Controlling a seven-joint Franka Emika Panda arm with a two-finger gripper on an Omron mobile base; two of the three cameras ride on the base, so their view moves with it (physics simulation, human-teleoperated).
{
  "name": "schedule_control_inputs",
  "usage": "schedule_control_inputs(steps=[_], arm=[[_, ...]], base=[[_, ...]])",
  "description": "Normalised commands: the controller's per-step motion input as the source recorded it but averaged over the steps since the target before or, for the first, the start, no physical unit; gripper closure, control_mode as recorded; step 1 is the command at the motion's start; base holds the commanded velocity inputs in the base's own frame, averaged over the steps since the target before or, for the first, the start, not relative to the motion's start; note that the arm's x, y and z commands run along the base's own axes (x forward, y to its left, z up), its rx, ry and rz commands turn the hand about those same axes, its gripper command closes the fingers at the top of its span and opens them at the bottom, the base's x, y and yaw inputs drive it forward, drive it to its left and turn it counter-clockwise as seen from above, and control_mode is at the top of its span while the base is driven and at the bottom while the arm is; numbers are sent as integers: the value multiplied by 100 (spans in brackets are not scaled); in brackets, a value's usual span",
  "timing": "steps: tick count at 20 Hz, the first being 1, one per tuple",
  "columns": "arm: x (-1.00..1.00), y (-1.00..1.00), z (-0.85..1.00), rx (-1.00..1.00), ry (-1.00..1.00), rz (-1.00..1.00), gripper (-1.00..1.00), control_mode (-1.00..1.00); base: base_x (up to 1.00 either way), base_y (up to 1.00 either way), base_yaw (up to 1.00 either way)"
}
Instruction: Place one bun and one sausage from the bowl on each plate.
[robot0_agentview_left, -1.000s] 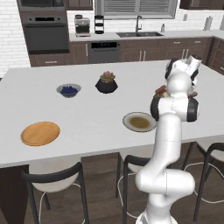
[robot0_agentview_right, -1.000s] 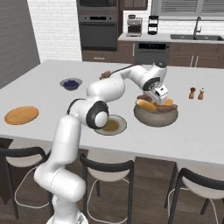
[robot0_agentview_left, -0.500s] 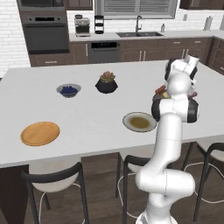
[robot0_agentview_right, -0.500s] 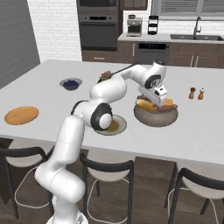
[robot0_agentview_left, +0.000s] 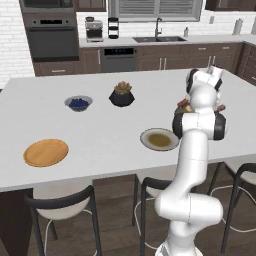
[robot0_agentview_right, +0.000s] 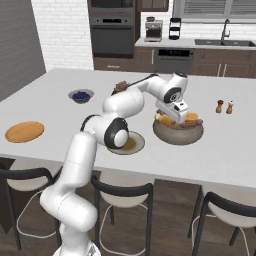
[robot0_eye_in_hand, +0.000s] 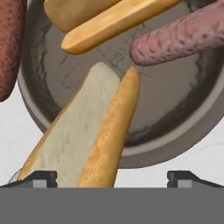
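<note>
The wide tan-grey bowl (robot0_agentview_right: 178, 134) stands on the island counter right of the pale grey plate with a brown centre (robot0_agentview_right: 134, 145) (robot0_agentview_left: 159, 139). The wooden plate (robot0_agentview_left: 46, 152) (robot0_agentview_right: 24, 131) lies far to the left; both plates are bare. My gripper (robot0_agentview_right: 175, 119) hangs open just over the bowl's left part. In the hand view the bowl (robot0_eye_in_hand: 183, 109) holds a split bun (robot0_eye_in_hand: 87, 140) that reaches down between my gripper's (robot0_eye_in_hand: 113, 177) wide-apart fingertips, a second bun (robot0_eye_in_hand: 109, 17) at the top, a sausage (robot0_eye_in_hand: 179, 37) at right and another sausage (robot0_eye_in_hand: 8, 43) at left.
A small grey bowl of blue berries (robot0_agentview_left: 78, 103) and a black plant pot (robot0_agentview_left: 122, 95) stand further back on the counter. Salt and pepper shakers (robot0_agentview_right: 224, 106) are right of the bowl. Stools (robot0_agentview_right: 122, 192) line the near edge.
The hand has dropped a little towards the bowl. Its jaws stay open, and the buns and sausages have not moved.
</note>
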Motion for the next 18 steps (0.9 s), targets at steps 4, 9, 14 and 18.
schedule_control_inputs(steps=[4, 9, 14, 18], arm=[[0, 1, -27, 0, 0, 0, -100, -100], [0, 2, -11, 0, -3, 0, -100, -100], [0, 0, 0, 0, 0, 0, -100, -100], [0, 0, 0, 0, 0, 0, 100, -100]], base=[[0, 0, 0], [0, 0, 0], [0, 0, 0], [0, 0, 0]])
